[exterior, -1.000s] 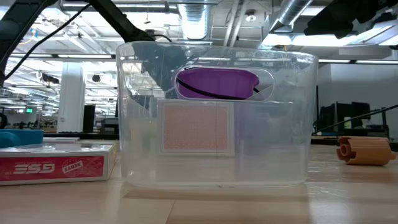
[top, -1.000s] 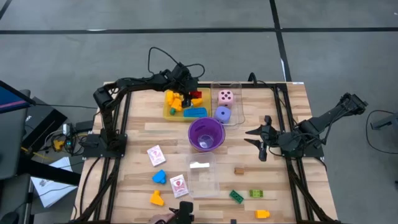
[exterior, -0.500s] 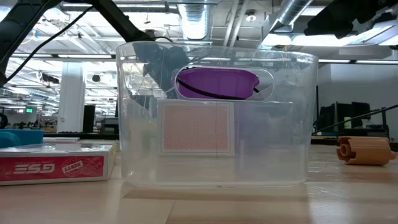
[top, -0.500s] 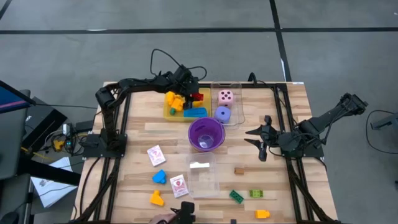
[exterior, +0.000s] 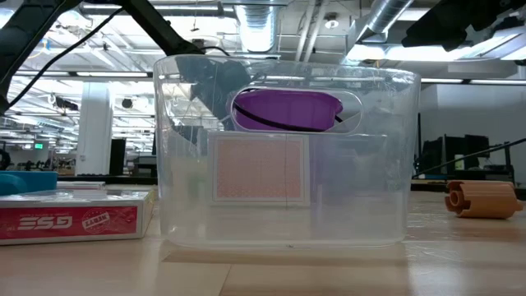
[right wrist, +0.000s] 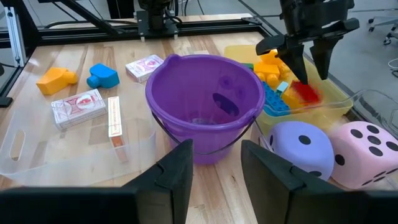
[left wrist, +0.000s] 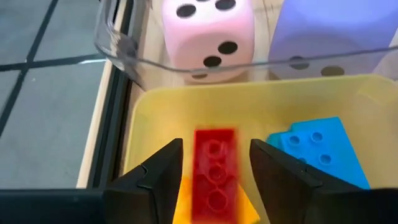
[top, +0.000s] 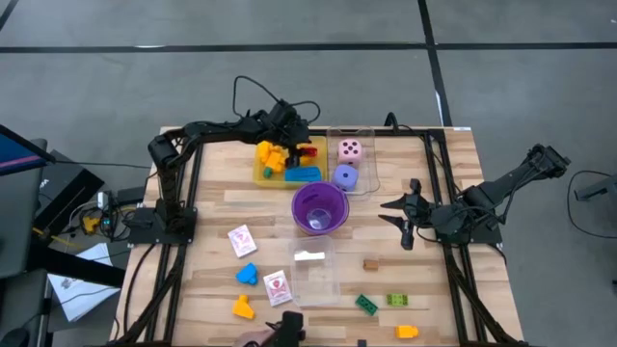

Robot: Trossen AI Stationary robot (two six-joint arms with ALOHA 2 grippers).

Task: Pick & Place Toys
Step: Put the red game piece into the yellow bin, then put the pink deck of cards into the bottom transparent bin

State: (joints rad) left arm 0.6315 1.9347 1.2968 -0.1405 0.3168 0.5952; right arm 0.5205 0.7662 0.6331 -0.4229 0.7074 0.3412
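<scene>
My left gripper hangs over the yellow tray at the table's far side, fingers pointing down and open. A red brick drops lengthwise between the fingers with a gap on each side, above the yellow bricks in the tray. A blue brick lies beside it. The pink die and purple die sit in the clear tray next to it. My right gripper waits open at the table's right, nothing between its fingers.
The purple cup stands mid-table. A second clear tray holding a card sits nearer. Loose cards, a blue piece, an orange piece and green bricks lie along the near part of the table.
</scene>
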